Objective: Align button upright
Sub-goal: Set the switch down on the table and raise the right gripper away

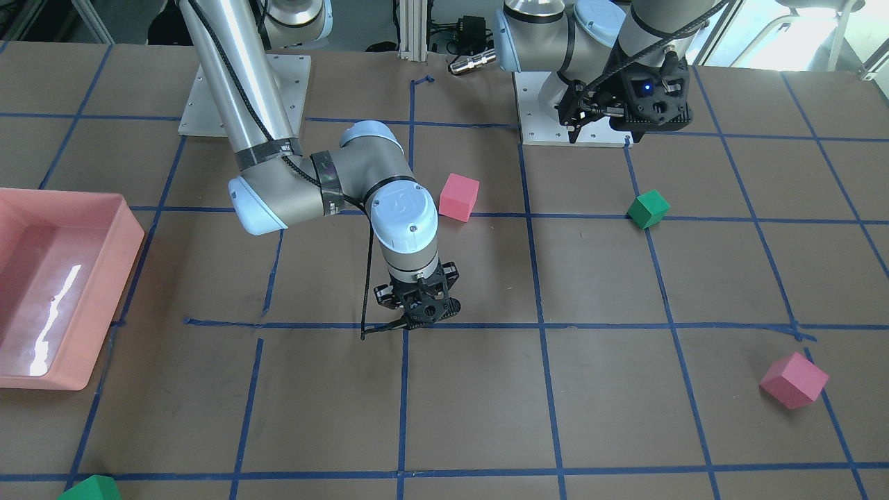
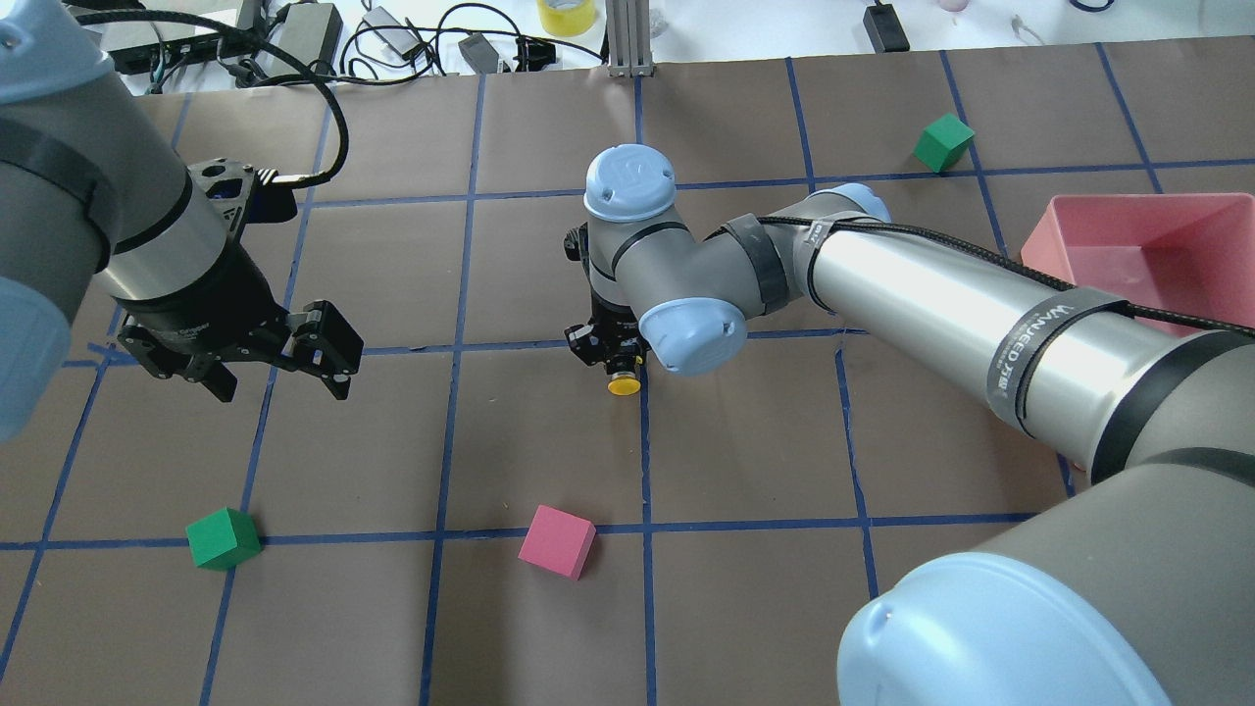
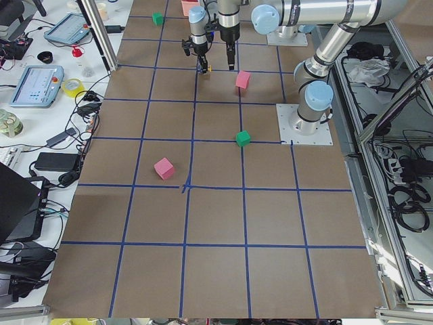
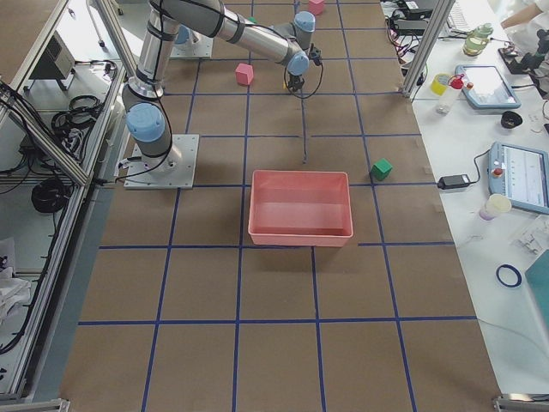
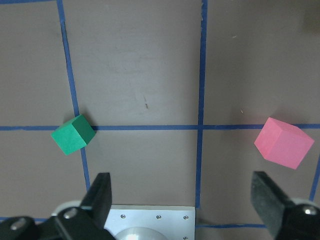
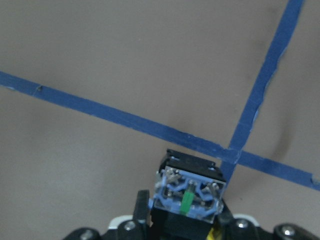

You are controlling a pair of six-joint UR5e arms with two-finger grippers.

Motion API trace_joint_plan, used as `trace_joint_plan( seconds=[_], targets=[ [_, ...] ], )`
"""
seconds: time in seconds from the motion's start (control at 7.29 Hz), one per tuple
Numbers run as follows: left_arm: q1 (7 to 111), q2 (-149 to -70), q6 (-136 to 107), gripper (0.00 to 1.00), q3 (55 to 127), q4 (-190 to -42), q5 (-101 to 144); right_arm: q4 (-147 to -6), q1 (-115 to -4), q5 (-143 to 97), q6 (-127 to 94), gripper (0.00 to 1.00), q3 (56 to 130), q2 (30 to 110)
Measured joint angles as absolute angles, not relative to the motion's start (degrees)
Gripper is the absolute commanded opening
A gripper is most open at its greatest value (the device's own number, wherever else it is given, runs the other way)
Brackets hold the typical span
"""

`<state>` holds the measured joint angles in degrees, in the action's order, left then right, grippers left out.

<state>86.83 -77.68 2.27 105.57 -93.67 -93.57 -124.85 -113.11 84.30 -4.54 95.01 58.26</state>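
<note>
1. Front view: the right gripper point(image 1: 419, 318) stands low at mid-surface, well off every edge; a pink cube point(image 1: 458, 197) is near, with open room elsewhere
2. Overhead view: the button point(image 2: 624, 384) shows its yellow cap under that gripper; likely light, stiff, cap slippery
3. Left wrist view: the left gripper point(image 5: 182, 182) is spread, holding nothing
4. Right wrist view: fingers point(image 6: 143, 205) are letting go of the button's black body; its terminals look delicate

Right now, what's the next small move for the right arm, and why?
The right gripper is letting go of the button, low over the table, with its yellow cap pointing sideways toward the robot, not up. So probably: open the fingers further and lift away, leaving the button on the table.
</note>
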Motion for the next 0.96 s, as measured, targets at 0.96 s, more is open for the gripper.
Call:
trace_joint_plan(
  seconds=[0.96],
  targets=[
    [90.24, -78.34, -0.51, 1.00, 111.70, -84.24, -91.78, -107.45, -106.61, 84.79, -2.80, 1.00, 93.61, 73.04]
  ],
)
